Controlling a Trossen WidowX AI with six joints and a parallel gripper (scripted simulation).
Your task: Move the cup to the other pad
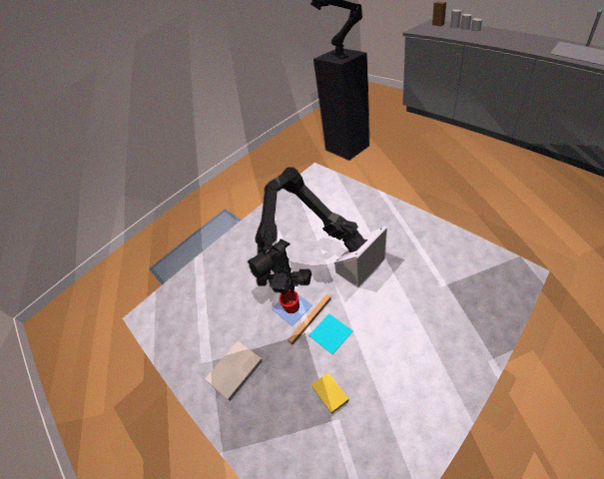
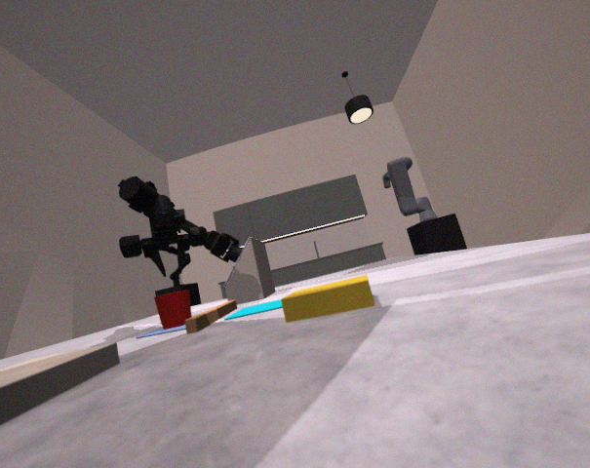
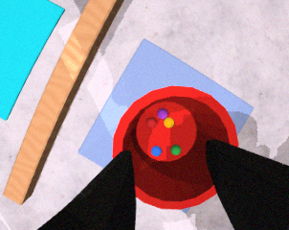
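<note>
A red cup point(image 1: 290, 303) point(image 2: 174, 309) point(image 3: 175, 201) stands upright on the blue pad point(image 1: 296, 317) point(image 2: 156, 332) point(image 3: 140, 67). Several marbles of different colours lie on its bottom in the wrist view, among them a yellow marble point(image 3: 168, 123) and a green marble point(image 3: 176, 149). The cyan pad point(image 1: 330, 333) point(image 2: 256, 308) point(image 3: 20, 48) is bare. My gripper point(image 2: 164, 274) point(image 3: 169, 155) is partly open, points down and is just above the cup's rim, with nothing between the fingers. Its fingertips are hard to make out in the top view.
A wooden bar point(image 1: 309, 318) point(image 2: 212, 317) point(image 3: 63, 96) lies between the two pads. A yellow block point(image 1: 329, 392) point(image 2: 330, 300) lies beyond the cyan pad. A flat beige block point(image 1: 233, 369) point(image 2: 83, 370) lies on the blue pad's side. A grey box point(image 1: 364, 265) point(image 2: 259, 274) stands by the arm.
</note>
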